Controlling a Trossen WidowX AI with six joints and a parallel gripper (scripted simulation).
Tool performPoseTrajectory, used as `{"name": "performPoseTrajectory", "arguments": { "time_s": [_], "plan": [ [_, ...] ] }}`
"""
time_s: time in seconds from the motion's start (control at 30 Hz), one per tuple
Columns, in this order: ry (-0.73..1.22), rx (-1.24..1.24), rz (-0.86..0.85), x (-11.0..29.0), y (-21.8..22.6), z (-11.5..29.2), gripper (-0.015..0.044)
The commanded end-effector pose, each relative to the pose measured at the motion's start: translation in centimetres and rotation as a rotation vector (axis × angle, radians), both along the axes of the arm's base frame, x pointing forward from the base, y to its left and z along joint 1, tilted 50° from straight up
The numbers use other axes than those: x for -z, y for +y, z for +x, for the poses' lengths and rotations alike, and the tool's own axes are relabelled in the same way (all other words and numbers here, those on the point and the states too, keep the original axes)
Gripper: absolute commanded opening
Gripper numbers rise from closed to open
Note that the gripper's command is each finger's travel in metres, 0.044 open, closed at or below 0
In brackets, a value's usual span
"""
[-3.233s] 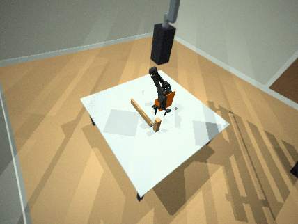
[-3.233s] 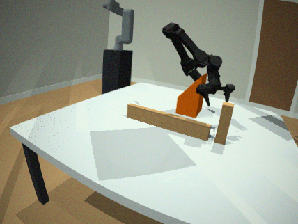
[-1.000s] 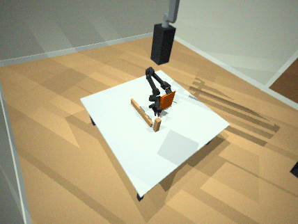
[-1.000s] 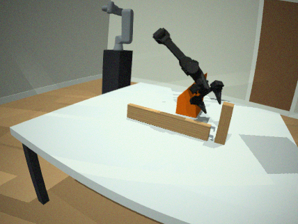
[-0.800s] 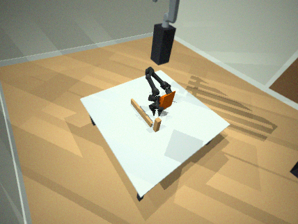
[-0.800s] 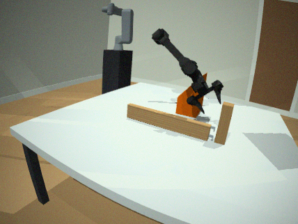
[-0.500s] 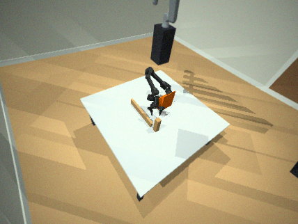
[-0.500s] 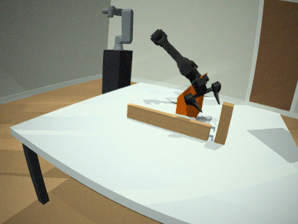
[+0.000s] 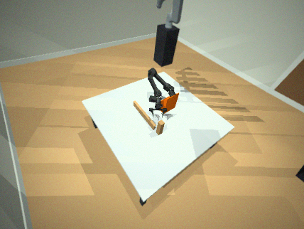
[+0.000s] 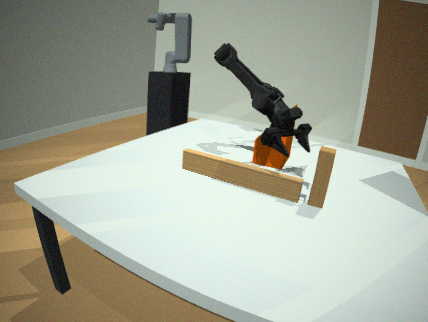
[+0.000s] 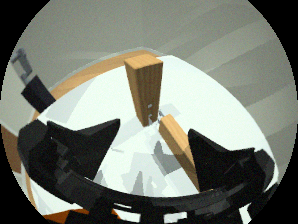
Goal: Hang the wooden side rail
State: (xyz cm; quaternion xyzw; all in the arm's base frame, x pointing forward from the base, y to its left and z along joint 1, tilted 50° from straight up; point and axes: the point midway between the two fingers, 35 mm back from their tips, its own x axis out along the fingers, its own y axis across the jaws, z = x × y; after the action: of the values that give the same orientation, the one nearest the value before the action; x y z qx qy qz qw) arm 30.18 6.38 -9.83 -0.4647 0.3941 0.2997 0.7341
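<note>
Spread wide and gripping nothing, the hand [image 10: 295, 136] hangs above the desk [image 10: 150, 230], just behind the gap between rail and post; its dark fingers point down and touch neither piece of wood; in the wrist view the two fingertips frame the post and the rail's near end from either side.

Rail [image 10: 241, 174] lies on its long edge on the desk, running from the left toward the post; its right end stops just short of the post's foot, close beside it; whether the two touch, or whether the hooks sit on the pins, is too small to tell.

Post [image 10: 321, 176] stands on the desk, upright, right of the rail's end; in the wrist view a small pale mark [image 11: 153, 112] shows on the face turned toward the rail.

Orange block [image 10: 269, 150] sits behind the rail, under the arm [image 10: 252, 85]; a second, grey arm [image 10: 174, 36] stands on a dark pedestal [image 10: 167, 101] beyond the desk.
</note>
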Motion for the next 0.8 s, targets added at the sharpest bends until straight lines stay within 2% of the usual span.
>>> {"name": "performPoseTrajectory", "arguments": {
  "time_s": [0.0,0.57,0.77],
  "plan": [
    [-0.005,-0.024,-0.009,-0.1,-0.1,-0.1,0.044],
    [-0.001,-0.011,-0.005,-0.1,-0.1,0.0,0.044],
    [0.106,0.405,0.083,1.2,-0.4,1.2,0.044]
  ]
}}
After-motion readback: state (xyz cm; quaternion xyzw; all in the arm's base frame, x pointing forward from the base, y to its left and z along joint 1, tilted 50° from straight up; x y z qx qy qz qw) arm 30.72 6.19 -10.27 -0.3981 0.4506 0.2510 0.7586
